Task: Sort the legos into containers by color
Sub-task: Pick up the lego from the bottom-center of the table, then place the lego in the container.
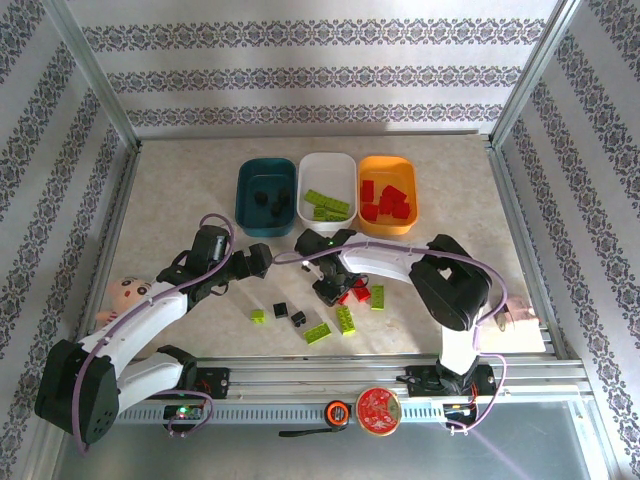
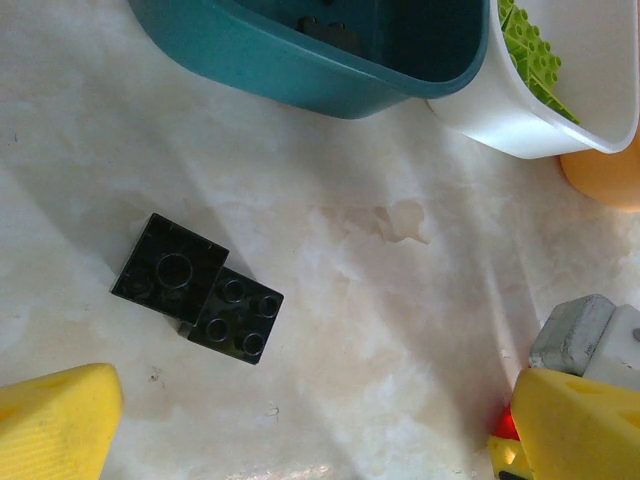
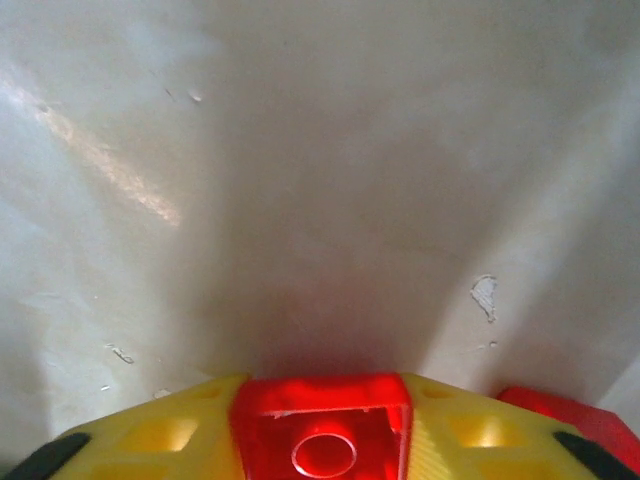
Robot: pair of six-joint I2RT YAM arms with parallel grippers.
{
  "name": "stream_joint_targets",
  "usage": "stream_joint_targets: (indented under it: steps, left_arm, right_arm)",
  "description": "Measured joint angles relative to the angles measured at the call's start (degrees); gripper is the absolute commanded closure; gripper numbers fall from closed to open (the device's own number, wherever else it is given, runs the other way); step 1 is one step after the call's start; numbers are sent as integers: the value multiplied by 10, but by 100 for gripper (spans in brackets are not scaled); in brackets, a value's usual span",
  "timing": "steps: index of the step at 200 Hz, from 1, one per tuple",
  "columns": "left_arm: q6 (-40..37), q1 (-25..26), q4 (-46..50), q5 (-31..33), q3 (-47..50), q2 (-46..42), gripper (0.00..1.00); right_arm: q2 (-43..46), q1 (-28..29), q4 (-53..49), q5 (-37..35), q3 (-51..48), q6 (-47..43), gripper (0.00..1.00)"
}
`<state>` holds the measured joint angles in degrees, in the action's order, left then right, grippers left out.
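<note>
In the right wrist view my right gripper (image 3: 322,395) is shut on a red lego (image 3: 322,430) low over the table, with another red lego (image 3: 572,418) just to its right. From above, that right gripper (image 1: 329,291) sits among loose red legos (image 1: 356,294), green legos (image 1: 345,319) and black legos (image 1: 281,309). My left gripper (image 1: 262,262) hangs open in front of the teal container (image 1: 245,195). Its yellow fingers (image 2: 55,420) stand wide apart, and two joined black legos (image 2: 196,290) lie ahead of them, untouched. Black legos lie in the teal container, green ones in the white container (image 1: 345,170), red ones in the orange container (image 1: 410,215).
A small doll (image 1: 128,294) lies by the left arm near the table's left edge. A metal rail (image 1: 330,372) runs along the near edge. The three containers stand side by side at the back: teal wall (image 2: 300,60), white wall (image 2: 520,120), orange wall (image 2: 600,180).
</note>
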<state>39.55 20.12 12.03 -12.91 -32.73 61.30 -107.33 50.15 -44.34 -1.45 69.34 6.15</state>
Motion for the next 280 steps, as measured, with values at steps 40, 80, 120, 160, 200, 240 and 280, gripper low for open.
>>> stream_joint_targets:
  steps: [40,80,120,160,200,240,280]
  left_arm:
    - [0,0,0,0,0,0,0]
    - [0,0,0,1,0,-8,0]
    - [0,0,1,0,0,-9,0]
    - [0,0,9,0,0,-19,0]
    - [0,0,21,7,0,-38,0]
    - [0,-1,37,31,0,-40,0]
    - [14,-8,39,44,0,10,0]
  right_arm:
    - [42,-5,28,3,-7,4,72]
    - [133,-75,70,11,-2,28,74]
    - [144,-215,133,-5,46,71,73]
    - [43,-291,155,-44,152,101,71]
    - [-50,-319,157,-58,197,128,59]
    - [-77,-323,149,-63,213,152,23]
    - [-58,-319,156,-63,201,160,20]
